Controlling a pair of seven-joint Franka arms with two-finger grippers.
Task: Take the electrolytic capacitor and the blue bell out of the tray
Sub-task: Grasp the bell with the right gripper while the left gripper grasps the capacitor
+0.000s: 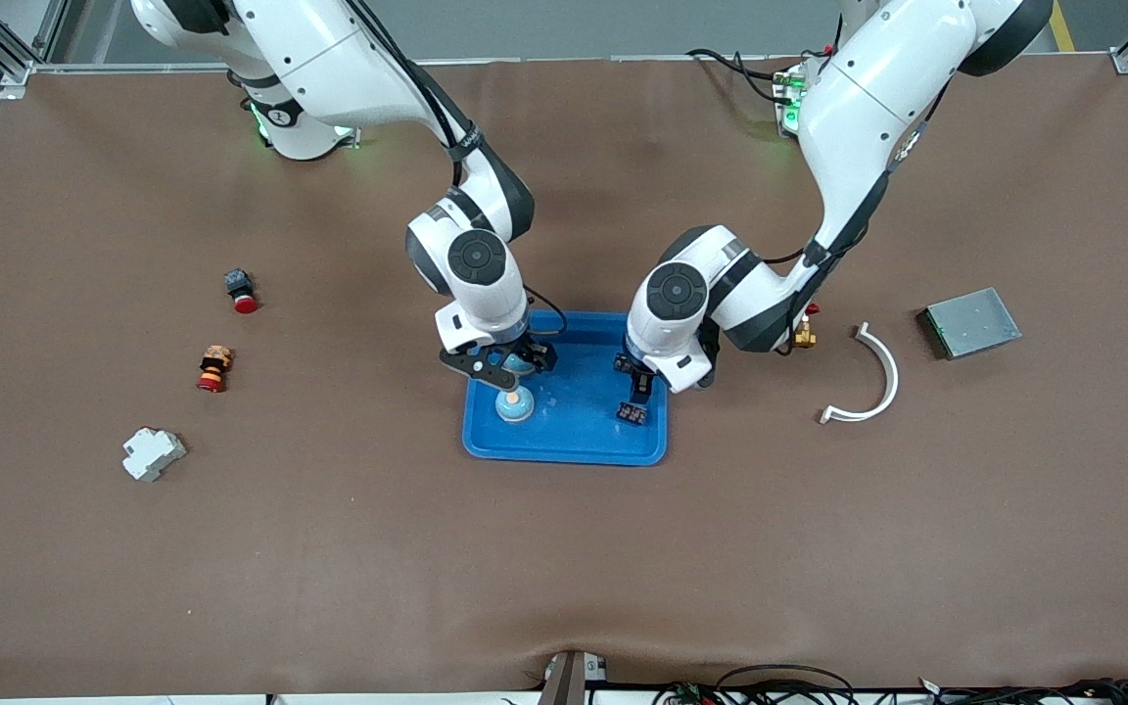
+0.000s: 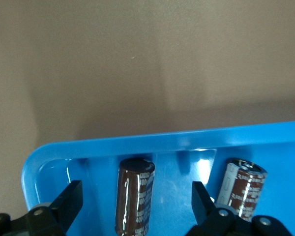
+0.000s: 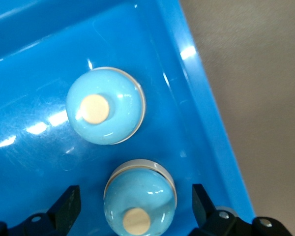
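Observation:
A blue tray (image 1: 574,446) lies mid-table. In the right wrist view two light-blue bells stand in it. One bell (image 3: 140,199) sits between the fingers of my open right gripper (image 3: 135,196), untouched. The other bell (image 3: 105,105) stands beside it. In the front view the right gripper (image 1: 505,370) hangs low over the tray and one bell (image 1: 515,404) shows. In the left wrist view a brown capacitor (image 2: 135,199) lies between the fingers of my open left gripper (image 2: 136,191), untouched, with a second capacitor (image 2: 243,189) beside it. The left gripper (image 1: 634,392) is over a capacitor (image 1: 633,413).
Toward the right arm's end lie two red-capped buttons (image 1: 241,290) (image 1: 214,369) and a white block (image 1: 153,453). Toward the left arm's end lie a small brass part (image 1: 804,338), a white curved strip (image 1: 868,377) and a grey plate (image 1: 971,322).

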